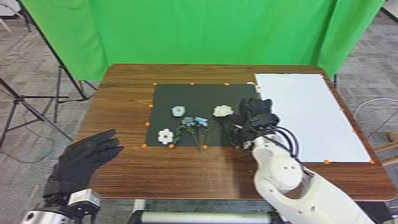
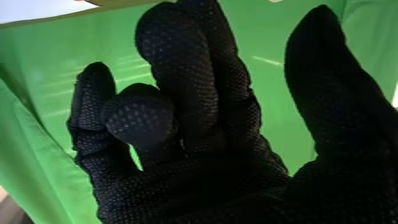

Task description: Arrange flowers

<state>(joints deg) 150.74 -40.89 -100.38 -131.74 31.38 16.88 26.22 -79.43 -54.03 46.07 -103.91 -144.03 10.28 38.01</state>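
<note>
"While the left hand [image 1: 84, 155] is occupying the near left corner of the table [image 1: 178, 175], where is room running?"

"A strip of brown wood is running along the near side of the black mat [image 1: 200, 92]. No strip is separating the mat from the white sheet [image 1: 302, 100]."

"How are the hands lying?"

"The left hand is pointing forward and inward, its fingers extending nearly straight, the thumb standing apart. The right arm [image 1: 284, 175] is crossing the near table edge at a slant. The right hand [image 1: 258, 112] is pointing forward over the mat's right edge; its thumb is standing wide of the fingers, some of which are bending."

"Where is the work lying?"

"Blue flowers [image 1: 201, 121] are lying mid-mat; a white flower [image 1: 223, 111] is lying just beside the right hand. A green curtain [image 1: 213, 30] is hanging past the far table edge."
</note>
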